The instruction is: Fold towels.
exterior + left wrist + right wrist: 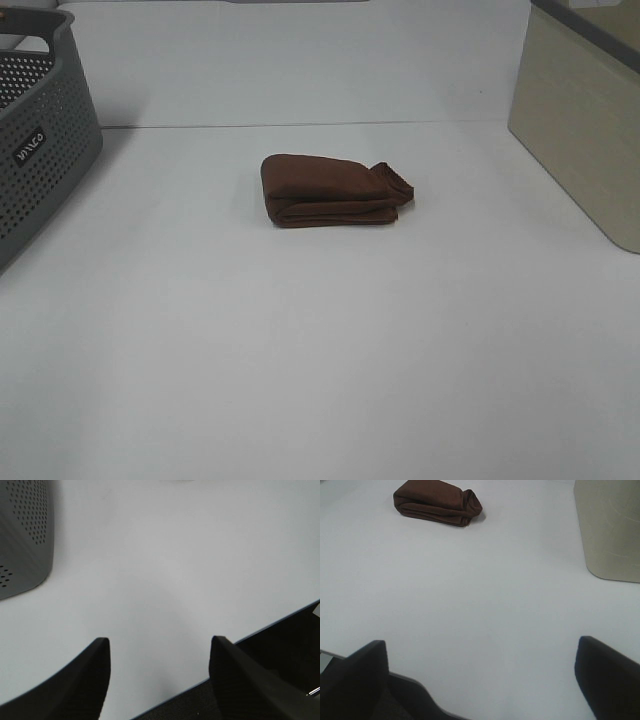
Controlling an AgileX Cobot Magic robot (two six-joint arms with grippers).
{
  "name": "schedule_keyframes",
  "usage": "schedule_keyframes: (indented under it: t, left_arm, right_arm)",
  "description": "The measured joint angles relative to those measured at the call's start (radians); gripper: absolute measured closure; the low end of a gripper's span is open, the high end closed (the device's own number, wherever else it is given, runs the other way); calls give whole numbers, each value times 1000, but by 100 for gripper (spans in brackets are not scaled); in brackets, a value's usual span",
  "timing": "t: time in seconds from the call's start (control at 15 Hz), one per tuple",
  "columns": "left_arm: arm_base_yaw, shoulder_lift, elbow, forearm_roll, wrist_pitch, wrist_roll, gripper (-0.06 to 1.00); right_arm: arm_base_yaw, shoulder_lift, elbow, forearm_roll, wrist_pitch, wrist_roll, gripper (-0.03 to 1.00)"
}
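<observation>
A brown towel [335, 190] lies folded into a small thick bundle on the white table [320, 350], a little behind the middle. It also shows in the right wrist view [437, 502], far from the fingers. My left gripper [159, 650] is open and empty over the table's front edge, near the grey basket. My right gripper [480, 655] is open wide and empty, also over the front edge. Neither arm shows in the exterior high view.
A dark grey perforated basket [35, 140] stands at the left edge and shows in the left wrist view [25, 530]. A beige bin [585, 120] stands at the right, also in the right wrist view [607, 527].
</observation>
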Motion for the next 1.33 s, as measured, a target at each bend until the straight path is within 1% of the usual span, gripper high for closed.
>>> schedule_keyframes:
  t: [0.13,0.2,0.33,0.4,0.47,0.6,0.67,0.8,1.33]
  left_arm:
    - [1,0,0,0,0,0,38]
    - [14,0,0,0,0,0,38]
    - [68,-2,0,0,0,0,38]
    - [146,-13,0,0,0,0,38]
    - [167,-22,0,0,0,0,38]
    - [223,-101,0,0,0,0,38]
    - [235,-152,0,0,0,0,38]
    - [237,-217,0,0,2,0,38]
    - [237,-220,-1,0,3,0,38]
  right_arm:
    - [0,0,0,0,0,0,2]
    - [0,0,0,0,0,0,2]
    - [0,0,0,0,0,0,2]
    - [-44,0,0,2,0,0,2]
    - [-64,0,0,4,0,0,2]
    - [-164,0,0,6,0,0,2]
    - [-203,0,0,6,0,0,2]
    - [-225,0,0,7,0,0,2]
    - [-226,-44,0,17,2,0,2]
